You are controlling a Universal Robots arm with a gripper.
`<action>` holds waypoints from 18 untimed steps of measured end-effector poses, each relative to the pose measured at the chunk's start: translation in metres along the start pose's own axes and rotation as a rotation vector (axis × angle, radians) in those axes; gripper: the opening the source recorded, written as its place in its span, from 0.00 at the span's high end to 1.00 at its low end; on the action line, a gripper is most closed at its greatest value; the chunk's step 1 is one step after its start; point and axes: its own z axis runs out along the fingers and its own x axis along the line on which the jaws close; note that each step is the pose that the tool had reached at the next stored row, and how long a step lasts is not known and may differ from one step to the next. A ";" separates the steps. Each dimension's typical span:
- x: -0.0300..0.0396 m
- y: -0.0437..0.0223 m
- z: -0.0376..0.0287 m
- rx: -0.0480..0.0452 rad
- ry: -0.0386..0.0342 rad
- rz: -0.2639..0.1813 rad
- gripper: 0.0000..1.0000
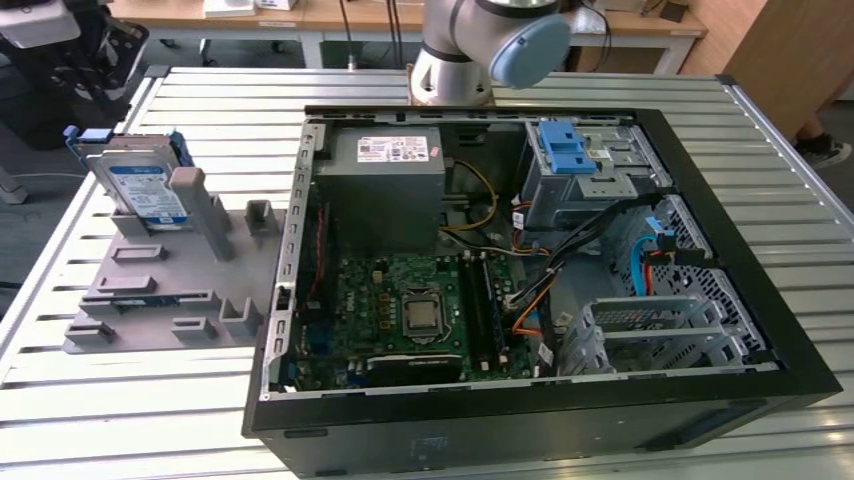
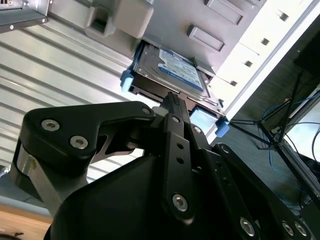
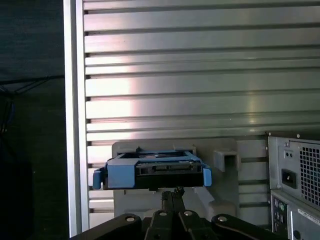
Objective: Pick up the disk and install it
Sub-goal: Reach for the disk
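1. Disk (image 1: 144, 190) stands on edge in grey holder (image 1: 160, 300), exterior view's left of PC case (image 1: 534, 425), w/ top edge free for grasping.
2. End effector (image 3: 172, 192): fingers closed together, empty, aimed at disk, short of it.

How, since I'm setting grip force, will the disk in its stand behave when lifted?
Probably stiff, and heavy for its size: the disk is a metal slab in a blue plastic frame. Propped upright in the grey stand, it might tip if nudged sideways.
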 end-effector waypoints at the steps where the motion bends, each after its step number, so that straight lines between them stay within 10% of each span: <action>1: 0.0030 0.0002 0.0003 0.0000 0.0007 0.000 0.89; 18: 0.0295 0.0025 0.0022 0.0002 0.0023 0.000 0.89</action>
